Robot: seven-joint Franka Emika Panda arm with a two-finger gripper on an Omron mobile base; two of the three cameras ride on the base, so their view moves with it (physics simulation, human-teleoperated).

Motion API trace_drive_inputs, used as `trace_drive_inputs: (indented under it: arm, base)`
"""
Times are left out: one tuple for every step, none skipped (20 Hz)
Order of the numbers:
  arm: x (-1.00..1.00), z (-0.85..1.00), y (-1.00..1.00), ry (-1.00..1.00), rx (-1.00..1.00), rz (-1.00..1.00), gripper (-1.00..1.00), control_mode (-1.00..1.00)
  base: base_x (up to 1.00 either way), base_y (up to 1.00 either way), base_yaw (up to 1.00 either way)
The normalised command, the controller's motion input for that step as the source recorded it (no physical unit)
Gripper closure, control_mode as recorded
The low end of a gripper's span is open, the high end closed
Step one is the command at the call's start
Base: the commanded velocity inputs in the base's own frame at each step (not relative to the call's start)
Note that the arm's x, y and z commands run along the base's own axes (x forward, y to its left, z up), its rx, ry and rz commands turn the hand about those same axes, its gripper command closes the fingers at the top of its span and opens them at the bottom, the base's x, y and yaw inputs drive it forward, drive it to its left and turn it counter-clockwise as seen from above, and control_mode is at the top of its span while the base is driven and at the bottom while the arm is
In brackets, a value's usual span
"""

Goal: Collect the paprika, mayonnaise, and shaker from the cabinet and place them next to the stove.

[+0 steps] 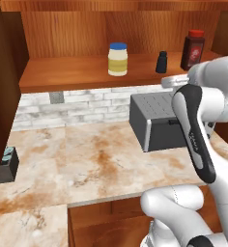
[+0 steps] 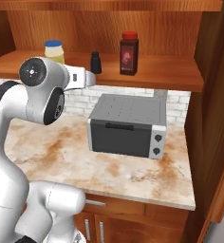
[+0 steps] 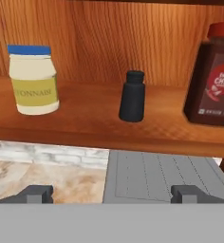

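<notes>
Hand view: gripper point(image 3: 111, 194) jaws spread wide, empty. Shelf point(image 3: 85, 124) holds one mayonnaise point(image 3: 33, 80), one shaker point(image 3: 132, 96), one paprika point(image 3: 215, 76). Right base view adds toaster oven point(image 2: 128, 125) knobs.

The white arm point(image 1: 198, 140) rises from its base at the lower edge, folds at a raised elbow and reaches forward with the forearm roughly level. The wrist ends in the gripper point(image 3: 112, 194), which points straight ahead, held upright without noticeable roll. Its two dark fingertips point(image 3: 38, 193) stand wide apart, one toward each side of the hand view, with nothing between them. In the right base view the hand point(image 2: 80, 77) projects sideways from the round wrist joint.
</notes>
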Motion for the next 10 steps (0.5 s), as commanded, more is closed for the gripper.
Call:
trace_drive_inputs:
  arm:
    - [0.0,0.0,0.0,0.0,0.0,0.0,-1.0,-1.0]
    - [0.08,0.0,0.01,0.0,0.0,0.0,-1.0,-1.0]
    - [0.13,0.0,0.01,0.0,0.0,-0.03,-1.0,-1.0]
    - [0.17,0.0,0.02,0.0,0.0,-0.06,-1.0,-1.0]
    - [0.1,0.06,0.0,0.0,0.0,-0.06,-1.0,-1.0]
    - [0.04,0.05,-0.16,-0.03,0.0,-0.02,-1.0,-1.0]
    - [0.08,0.04,-0.06,-0.04,0.0,-0.01,-1.0,-1.0]
    - [0.09,0.04,-0.17,-0.03,0.0,0.0,-1.0,-1.0]
    - [0.22,0.05,-0.02,-0.01,0.0,0.0,-1.0,-1.0]
    - [0.44,0.1,0.12,0.0,0.0,0.0,-1.0,-1.0]
  base:
    - [0.0,0.0,0.0]
    - [0.0,0.0,0.0]
    - [0.0,0.0,0.0]
    - [0.0,0.0,0.0]
    - [0.0,0.0,0.0]
    - [0.0,0.0,0.0]
    - [0.0,0.0,0.0]
    - [0.0,0.0,0.0]
    - [0.0,0.0,0.0]
    - [0.0,0.0,0.0]
